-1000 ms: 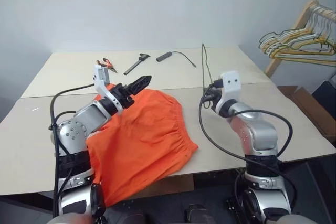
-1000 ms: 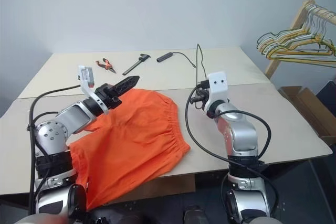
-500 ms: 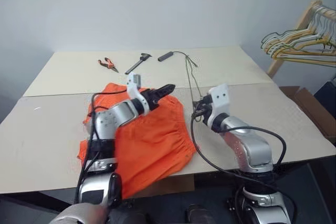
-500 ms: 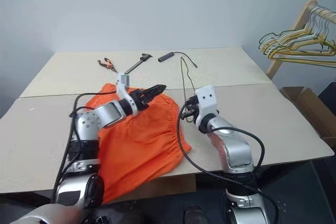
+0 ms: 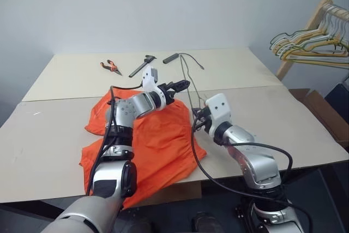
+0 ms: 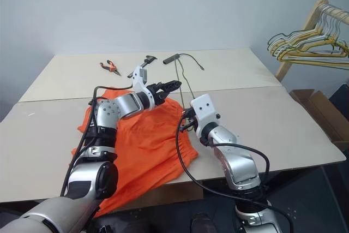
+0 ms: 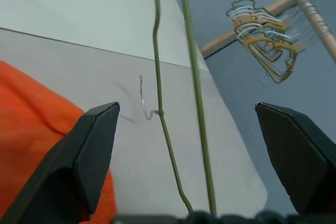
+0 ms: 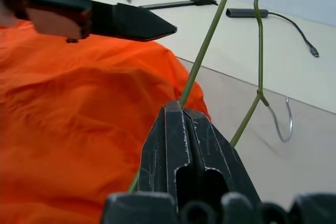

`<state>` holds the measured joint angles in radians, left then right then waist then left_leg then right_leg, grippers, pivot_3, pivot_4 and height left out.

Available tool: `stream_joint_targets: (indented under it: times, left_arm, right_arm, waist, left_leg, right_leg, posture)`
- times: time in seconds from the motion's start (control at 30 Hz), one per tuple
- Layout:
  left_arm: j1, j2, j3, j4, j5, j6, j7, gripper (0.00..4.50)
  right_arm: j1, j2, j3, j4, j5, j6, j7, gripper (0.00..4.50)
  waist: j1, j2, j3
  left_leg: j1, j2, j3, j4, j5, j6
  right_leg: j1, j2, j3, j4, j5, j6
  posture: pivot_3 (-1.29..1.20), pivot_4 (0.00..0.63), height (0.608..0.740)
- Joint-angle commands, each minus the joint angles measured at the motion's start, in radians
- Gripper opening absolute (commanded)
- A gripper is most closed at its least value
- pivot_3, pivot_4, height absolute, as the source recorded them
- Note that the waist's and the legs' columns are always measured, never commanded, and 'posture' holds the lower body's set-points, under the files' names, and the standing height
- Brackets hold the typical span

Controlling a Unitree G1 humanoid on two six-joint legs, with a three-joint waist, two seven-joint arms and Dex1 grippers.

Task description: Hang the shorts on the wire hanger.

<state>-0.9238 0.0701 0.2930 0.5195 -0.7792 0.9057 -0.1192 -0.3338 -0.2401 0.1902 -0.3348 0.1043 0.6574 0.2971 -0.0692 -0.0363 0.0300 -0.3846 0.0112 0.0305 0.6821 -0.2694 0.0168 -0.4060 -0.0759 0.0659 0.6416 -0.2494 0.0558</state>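
Note:
The orange shorts (image 5: pixel 155 143) lie spread on the table, one leg hanging over the front edge. My right gripper (image 5: pixel 198 115) hovers by their right side, shut on the thin olive wire hanger (image 8: pixel 209 34), which rises tilted from the shut fingers (image 8: pixel 181 145). The hanger's small hook (image 8: pixel 283 124) shows past them. My left gripper (image 5: pixel 184 85) is open above the shorts' far edge, pointing at the hanger. In the left wrist view, the hanger's two wires (image 7: pixel 195 77) run between the spread fingers (image 7: pixel 89 150) without touching them.
Orange pliers (image 5: pixel 110 67), a black tool (image 5: pixel 143 65) and a black cable with a cylindrical end (image 5: pixel 170 58) lie at the table's back. A wooden rack of bunched hangers (image 5: pixel 311 47) stands at the right, with a cardboard box (image 5: pixel 319 107) below it.
My left arm swung right and forward across the shorts to the hanger. My right gripper drew left and back with the hanger, which now leans toward the left gripper.

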Motion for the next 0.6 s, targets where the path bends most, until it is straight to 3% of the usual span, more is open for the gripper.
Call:
stream_joint_targets:
  times: [0.03, 0.17, 0.53, 0.6]
  left_arm:
    - [-0.063, -0.001, 0.012, 0.004, 0.017, -0.039, -0.024, 4.5]
    - [-0.069, -0.003, 0.021, 0.015, 0.034, -0.057, -0.027, 3.62]
    - [-0.094, -0.004, 0.044, 0.084, 0.071, -0.079, -0.036, 0.05]
    - [-0.093, -0.004, 0.049, 0.092, 0.076, -0.08, -0.04, 0.01]
  right_arm:
    - [0.0, -0.013, 0.011, -0.044, -0.022, -0.063, 0.011, 0.01]
    - [0.011, -0.026, 0.037, -0.034, -0.05, -0.092, 0.019, 0.0]
    - [0.028, -0.075, 0.108, -0.021, -0.143, -0.216, 0.062, 0.0]
    - [0.032, -0.083, 0.12, -0.021, -0.157, -0.235, 0.069, 0.0]
  waist:
    - [0.0, 0.0, 0.0]
    - [0.0, 0.0, 0.0]
    - [0.0, 0.0, 0.0]
    - [0.0, 0.0, 0.0]
  left_leg:
    - [0.0, 0.0, 0.0, 0.0, 0.0, 0.0]
    - [0.0, 0.0, 0.0, 0.0, 0.0, 0.0]
    - [0.0, 0.0, 0.0, 0.0, 0.0, 0.0]
    - [0.0, 0.0, 0.0, 0.0, 0.0, 0.0]
  right_leg:
    - [0.0, 0.0, 0.0, 0.0, 0.0, 0.0]
    - [0.0, 0.0, 0.0, 0.0, 0.0, 0.0]
    - [0.0, 0.0, 0.0, 0.0, 0.0, 0.0]
    - [0.0, 0.0, 0.0, 0.0, 0.0, 0.0]
  posture:
    - [-0.05, 0.0, 0.74]
    - [-0.05, 0.0, 0.74]
    - [-0.05, 0.0, 0.74]
    - [-0.05, 0.0, 0.74]
